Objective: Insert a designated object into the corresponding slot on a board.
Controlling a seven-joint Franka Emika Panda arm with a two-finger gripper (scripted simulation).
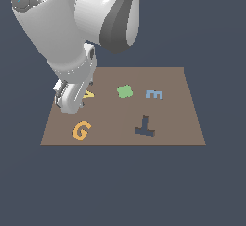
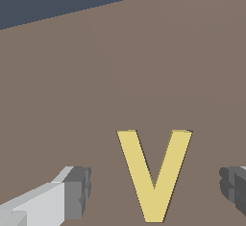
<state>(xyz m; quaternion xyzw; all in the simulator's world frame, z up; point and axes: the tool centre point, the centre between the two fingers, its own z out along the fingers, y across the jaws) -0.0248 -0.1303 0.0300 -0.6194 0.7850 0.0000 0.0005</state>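
Gripper: I saw my gripper [image 2: 153, 186] low over the board [image 1: 182, 124], fingers [image 2: 77, 191] spread wide, clamped on nothing.
Yellow V: the yellow V [image 2: 153, 172] lay flat on the board between the two fingertips, touching neither; in the exterior view it [image 1: 89, 94] was half hidden behind the hand.
Slot: I could not make out the V recess in either view.
Other pieces: orange G [image 1: 81, 131], green blob [image 1: 125, 92] and light-blue E [image 1: 154, 94] sat apart from it; the dark T was an empty slot in the board.

A simulated test scene is shown, not a real room. This is indicated by the flat, featureless dark blue-grey surround, by the plain brown board [image 1: 122, 106] lying on it without any furniture, and by the blocky, untextured rendering of the robot arm [image 1: 72, 23].
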